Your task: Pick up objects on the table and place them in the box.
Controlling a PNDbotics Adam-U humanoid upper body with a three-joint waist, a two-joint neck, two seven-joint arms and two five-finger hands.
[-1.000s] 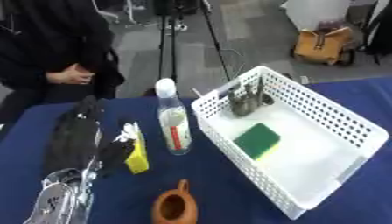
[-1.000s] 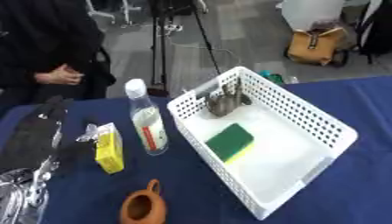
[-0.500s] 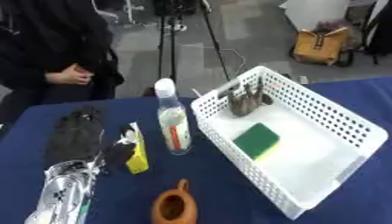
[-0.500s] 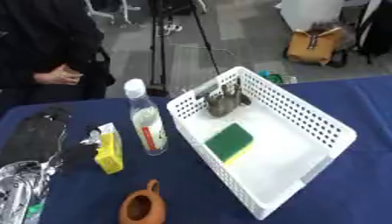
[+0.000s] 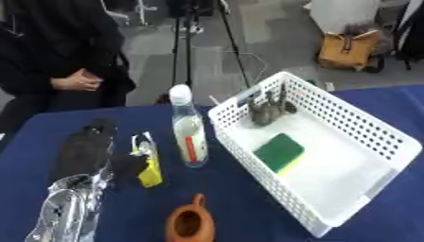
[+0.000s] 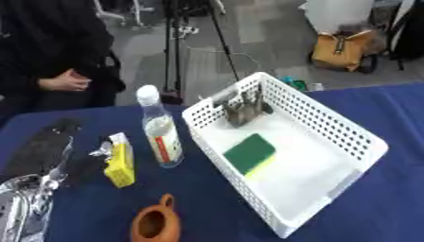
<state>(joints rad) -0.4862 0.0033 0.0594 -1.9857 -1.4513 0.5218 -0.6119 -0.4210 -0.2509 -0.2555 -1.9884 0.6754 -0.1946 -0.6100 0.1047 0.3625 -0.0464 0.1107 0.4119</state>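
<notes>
Your left hand [image 5: 87,151] lies low over the counter's [image 5: 248,198] left side, black fingers stretched out flat and relaxed, thumb just beside the small yellow carton [image 5: 150,163]; it pinches nothing. The silver forearm runs down to the near left corner. Your right hand shows in neither view.

The yellow carton lies on the blue cloth between your hand and the clear plastic bottle with a white cap and red label [image 5: 189,132], which stands upright near the middle of the counter. Just right of the bottle sits the white perforated plastic basket [image 5: 364,142], set askew and reaching toward the right edge. Inside it, a green sponge with a yellow underside [image 5: 278,151] lies flat near the middle, and a small grey-brown object [image 5: 267,112] rests in the far corner. A brown clay teapot [image 5: 190,224] stands at the near edge, in front of the bottle.
</notes>
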